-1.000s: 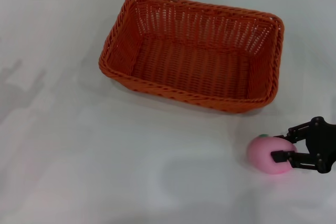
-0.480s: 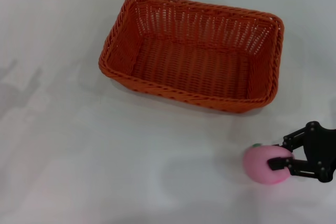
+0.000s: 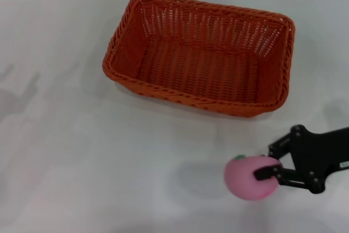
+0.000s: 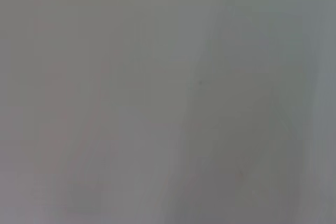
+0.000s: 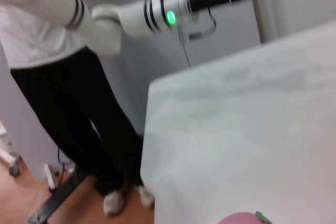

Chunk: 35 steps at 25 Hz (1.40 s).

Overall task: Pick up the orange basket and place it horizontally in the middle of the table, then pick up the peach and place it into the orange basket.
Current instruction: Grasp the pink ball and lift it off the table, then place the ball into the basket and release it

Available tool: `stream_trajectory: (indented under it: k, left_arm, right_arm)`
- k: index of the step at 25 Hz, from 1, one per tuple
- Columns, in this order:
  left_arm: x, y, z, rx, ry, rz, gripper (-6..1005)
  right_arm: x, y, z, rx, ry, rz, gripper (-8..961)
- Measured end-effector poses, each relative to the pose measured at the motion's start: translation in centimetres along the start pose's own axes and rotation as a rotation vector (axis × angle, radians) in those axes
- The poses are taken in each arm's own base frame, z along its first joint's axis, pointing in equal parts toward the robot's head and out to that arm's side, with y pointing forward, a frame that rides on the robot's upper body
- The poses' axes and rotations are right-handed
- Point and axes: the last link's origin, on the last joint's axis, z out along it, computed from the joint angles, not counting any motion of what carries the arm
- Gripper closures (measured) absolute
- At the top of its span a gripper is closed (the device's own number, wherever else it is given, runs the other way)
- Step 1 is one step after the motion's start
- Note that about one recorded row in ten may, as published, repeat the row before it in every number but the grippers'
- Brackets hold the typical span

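Note:
The orange basket (image 3: 202, 53) lies lengthwise across the middle and back of the white table (image 3: 65, 151), open side up and with nothing in it. The pink peach (image 3: 248, 177) hangs just off the table in front of the basket's right end, its shadow lying to its left. My right gripper (image 3: 265, 164) is shut on the peach, reaching in from the right edge. Only the top of the peach (image 5: 243, 219) shows in the right wrist view. The left gripper is out of view, and the left wrist view shows only a blank pale surface.
In the right wrist view the table's (image 5: 252, 129) edge runs close by. Beyond it stands a person (image 5: 63, 103) in dark trousers, and a white arm segment with a green light (image 5: 157, 14) reaches across above.
My right gripper has carried the peach to the left and nearer to me. The peach now looks larger, with its shadow apart from it. The basket has stayed put.

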Motion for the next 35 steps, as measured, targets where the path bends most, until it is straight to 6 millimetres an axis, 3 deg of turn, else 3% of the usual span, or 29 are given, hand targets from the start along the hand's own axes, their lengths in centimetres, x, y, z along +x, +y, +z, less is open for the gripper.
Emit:
stream_trajectory:
  k: [7,14,27,35]
  left_arm:
    - [-0.1,0.2,0.0,-0.003,0.007,-0.004,314]
    - [-0.1,0.1,0.0,0.001,0.002,-0.003,314]
    - [0.2,0.1,0.8,-0.015,0.009,0.004,313]
    - [0.5,-0.1,1.0,-0.013,0.014,0.014,315]
  right_arm:
    - [-2.9,-0.7,1.1,-0.018,-0.120,-0.072,851]
    - [-5.7,-2.9,1.3,0.078,-0.227,-0.131,883]
    - [-6.0,-8.7,3.5,0.352,-0.175,-0.161,898]
    - [-6.0,-10.1,3.7,0.453,-0.192,-0.133,882]
